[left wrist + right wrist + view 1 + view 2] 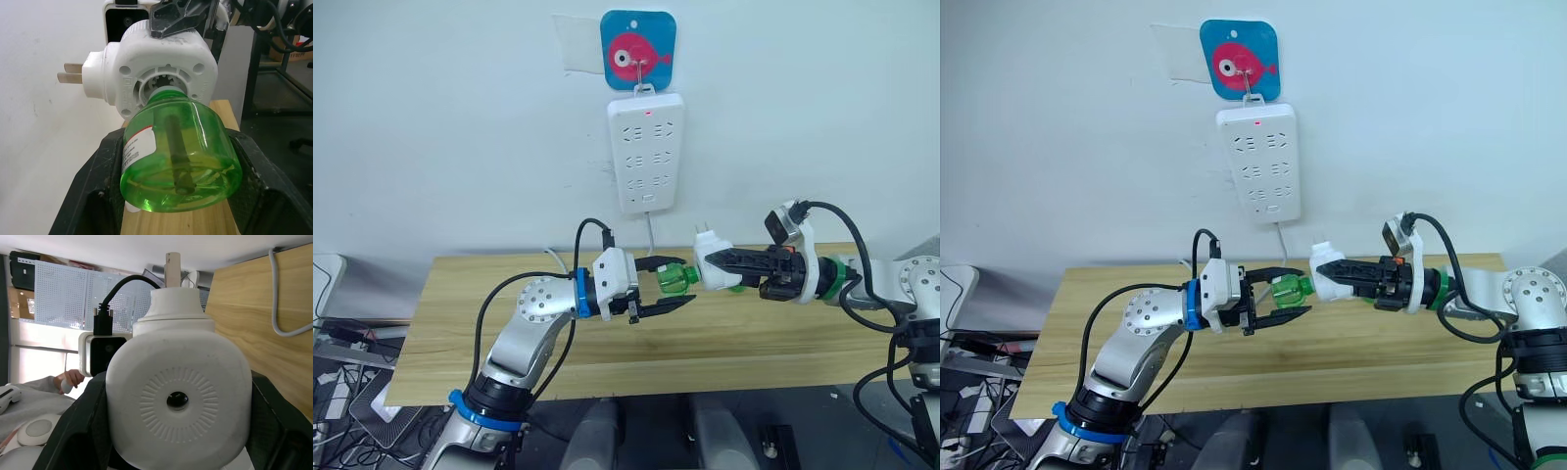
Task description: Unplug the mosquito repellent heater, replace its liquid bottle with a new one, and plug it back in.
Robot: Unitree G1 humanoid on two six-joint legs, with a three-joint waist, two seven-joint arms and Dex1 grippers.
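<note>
Above the pale wood-grain worktop [489, 313], the two arms meet in mid-air. The right gripper [729, 262] has its black jaws clamped on the mosquito repellent heater [713, 262], a small, rounded unit of smooth white plastic held clear of the worktop and just below the power strip [646, 152]. In the right wrist view the heater's round face shows a ring of fine radial ribs around a dark grey centre hole, and the two black fingers press against its sides. Two flat metal prongs [68, 72] stick out from a stepped white collar on one side, free of any socket.

A green liquid bottle [181, 152] of glossy, translucent plastic has its neck at the mouth of the toothed round socket on the heater's underside. It is squat and rounded, with a dark wick rod running down its middle and a white label with a red stripe on one side. The left gripper [671, 289] has its jaws set around this bottle, one matte black finger [90, 196] along each side; the bottle looks held, though the actual contact cannot be made out.

The power strip is a long white slab with rows of sockets and a small red light, hanging from a hook on a blue square plaque with a pink fish [638, 49] on the plain white wall.
</note>
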